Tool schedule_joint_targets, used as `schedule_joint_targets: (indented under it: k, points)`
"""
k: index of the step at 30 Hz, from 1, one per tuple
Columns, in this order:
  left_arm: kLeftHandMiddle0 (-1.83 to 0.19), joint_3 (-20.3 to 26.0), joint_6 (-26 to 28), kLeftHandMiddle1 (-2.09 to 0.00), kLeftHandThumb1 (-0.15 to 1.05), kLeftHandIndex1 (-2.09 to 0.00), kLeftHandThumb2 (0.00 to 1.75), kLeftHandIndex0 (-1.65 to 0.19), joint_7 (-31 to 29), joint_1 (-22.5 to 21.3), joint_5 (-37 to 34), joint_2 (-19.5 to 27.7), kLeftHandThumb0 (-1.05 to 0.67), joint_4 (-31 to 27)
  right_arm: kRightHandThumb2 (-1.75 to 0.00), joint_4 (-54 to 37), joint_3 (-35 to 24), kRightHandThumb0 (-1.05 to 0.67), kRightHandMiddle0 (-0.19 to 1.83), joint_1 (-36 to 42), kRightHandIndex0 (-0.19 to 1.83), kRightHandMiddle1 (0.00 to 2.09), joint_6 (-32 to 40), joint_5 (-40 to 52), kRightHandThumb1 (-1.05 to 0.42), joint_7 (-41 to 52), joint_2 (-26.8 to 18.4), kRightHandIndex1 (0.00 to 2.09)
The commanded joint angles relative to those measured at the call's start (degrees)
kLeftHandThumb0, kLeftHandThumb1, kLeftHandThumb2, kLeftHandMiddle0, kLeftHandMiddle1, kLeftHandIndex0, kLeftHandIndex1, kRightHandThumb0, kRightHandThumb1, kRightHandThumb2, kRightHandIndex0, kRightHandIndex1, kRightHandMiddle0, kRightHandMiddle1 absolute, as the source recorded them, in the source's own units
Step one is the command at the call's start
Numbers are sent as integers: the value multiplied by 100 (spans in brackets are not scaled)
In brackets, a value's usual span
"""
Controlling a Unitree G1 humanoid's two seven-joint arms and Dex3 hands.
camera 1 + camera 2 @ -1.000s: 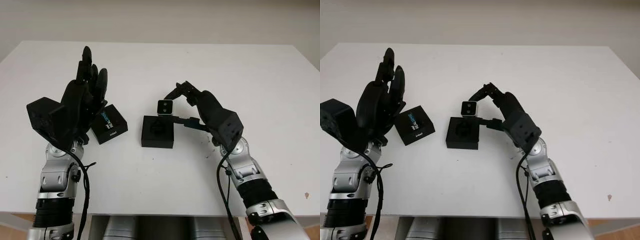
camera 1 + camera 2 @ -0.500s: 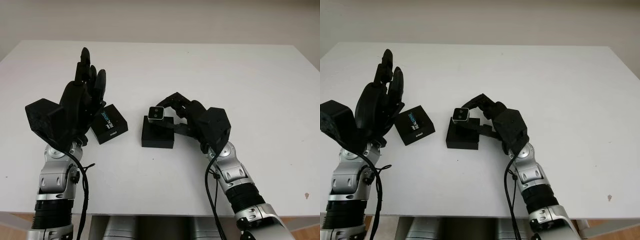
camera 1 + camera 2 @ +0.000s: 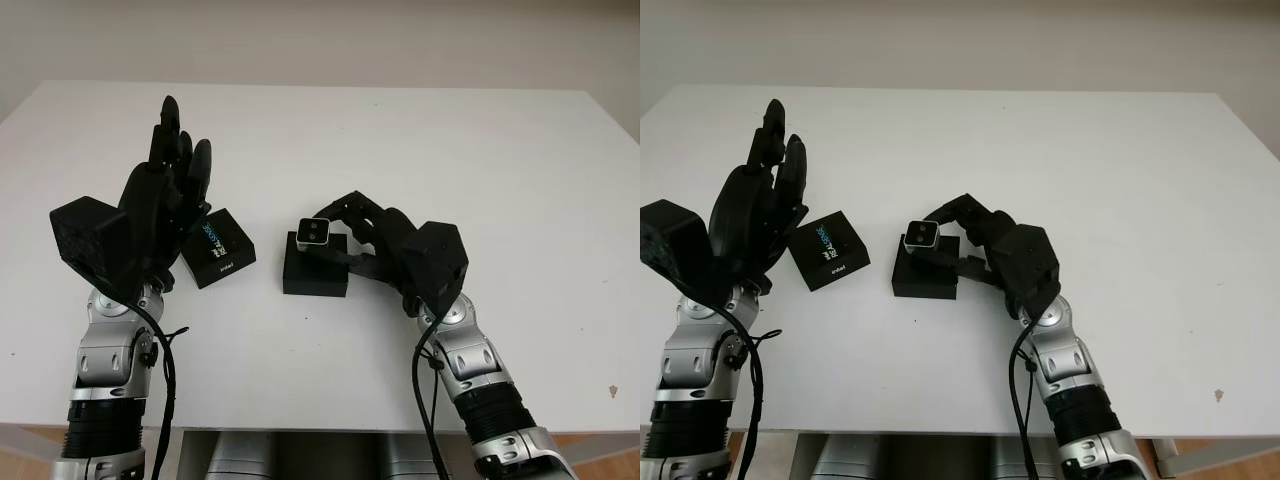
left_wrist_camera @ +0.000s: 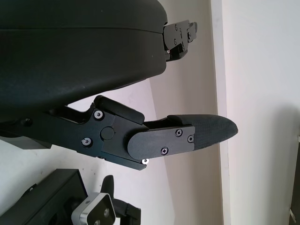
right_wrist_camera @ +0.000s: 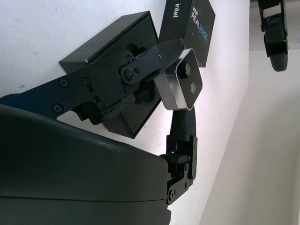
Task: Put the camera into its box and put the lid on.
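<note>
A white tabletop [image 3: 420, 140] fills the frame. At centre, the right hand [image 3: 375, 235] pinches the small silver camera [image 3: 317, 232] just above the open black box [image 3: 315, 265], not yet seated. The lid [image 3: 218, 248] lies left of centre, beside the raised, open left hand [image 3: 165, 205]; lidding remains.

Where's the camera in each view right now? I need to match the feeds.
Left eye view: the camera sits left of centre, held in the right hand over the open box.
Right eye view: camera left of centre, over the box.
Left wrist view: camera at the bottom edge.
Right wrist view: camera near the upper middle, between the fingers.
Shared landmark: the lid beside the box.
</note>
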Motion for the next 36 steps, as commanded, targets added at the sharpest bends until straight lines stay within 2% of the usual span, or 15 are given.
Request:
schedule_joint_targets:
  k: [1, 36]
  points:
    - [19, 2, 8, 0, 105, 0, 54, 19, 2, -24, 3, 43, -73, -81, -5, -201, -56, -46, 34, 45, 20, 165, 68, 40, -93, -20, -21, 6]
    - [19, 0, -11, 0, 105, 0, 54, 19, -18, -26, 18, 66, -73, -93, -5, 32, 17, -44, 35, 34, 22, 165, 77, -94, -93, 130, -197, 6]
